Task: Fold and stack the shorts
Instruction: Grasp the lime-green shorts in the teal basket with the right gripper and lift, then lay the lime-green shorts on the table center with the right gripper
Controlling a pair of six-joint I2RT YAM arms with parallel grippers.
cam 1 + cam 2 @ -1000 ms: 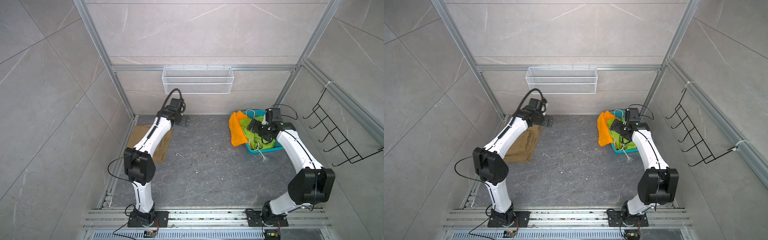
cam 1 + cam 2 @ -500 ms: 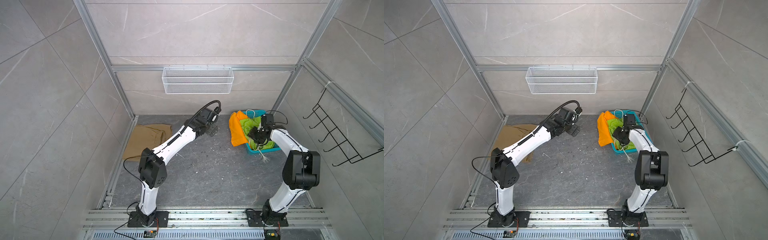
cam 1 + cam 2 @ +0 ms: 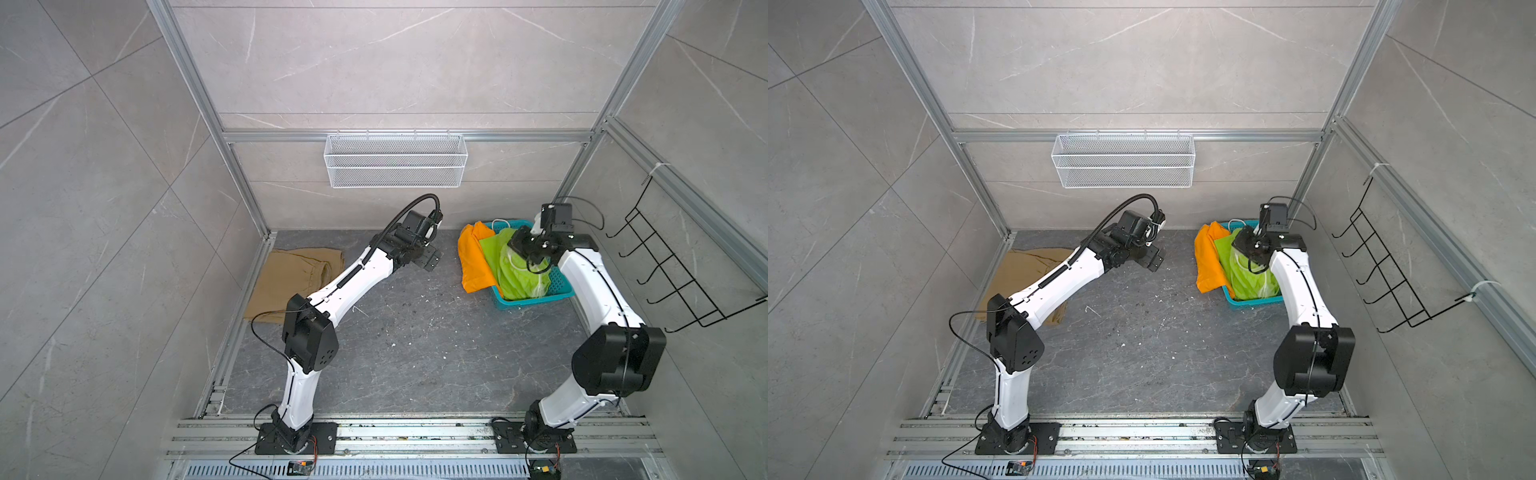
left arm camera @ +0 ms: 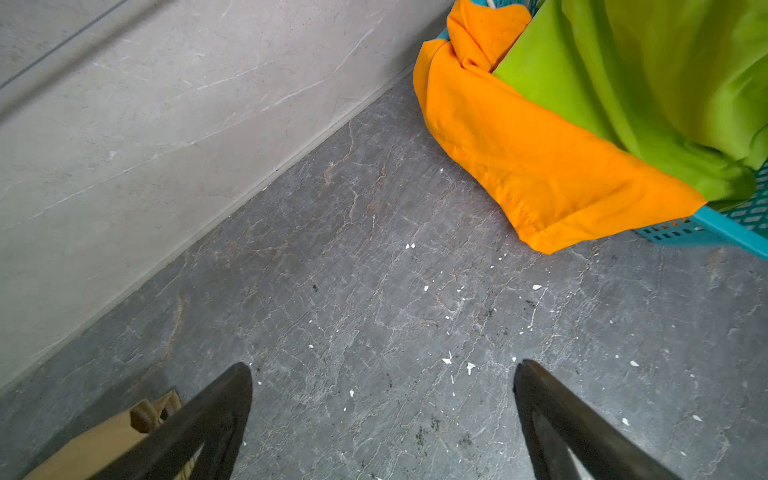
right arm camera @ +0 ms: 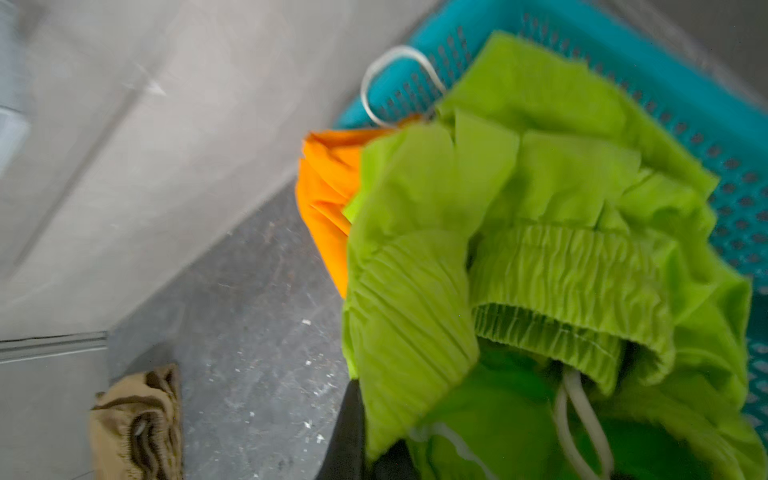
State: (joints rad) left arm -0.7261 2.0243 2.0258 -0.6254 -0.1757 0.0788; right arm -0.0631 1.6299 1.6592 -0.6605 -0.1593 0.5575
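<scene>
The lime green shorts (image 3: 519,274) (image 3: 1250,278) lie bunched in the teal basket (image 3: 561,286) (image 3: 1254,303). My right gripper (image 3: 534,259) (image 5: 370,453) is shut on their gathered waistband (image 5: 415,291), which is raised above the basket. The orange shorts (image 3: 471,262) (image 4: 519,153) hang over the basket's left rim onto the floor. The khaki shorts (image 3: 291,282) (image 3: 1017,274) lie flat by the left wall. My left gripper (image 3: 432,259) (image 4: 382,370) is open over bare floor between the khaki shorts and the basket, holding nothing.
A white wire basket (image 3: 395,160) hangs on the back wall. A black wire rack (image 3: 673,266) sticks out from the right wall. The aluminium base rail (image 3: 395,432) runs along the front. The dark stone floor (image 3: 415,332) is flecked with white bits.
My left arm swung from over the khaki shorts to the middle, staying open. The right gripper went from open to shut on the lime green shorts in the basket.
</scene>
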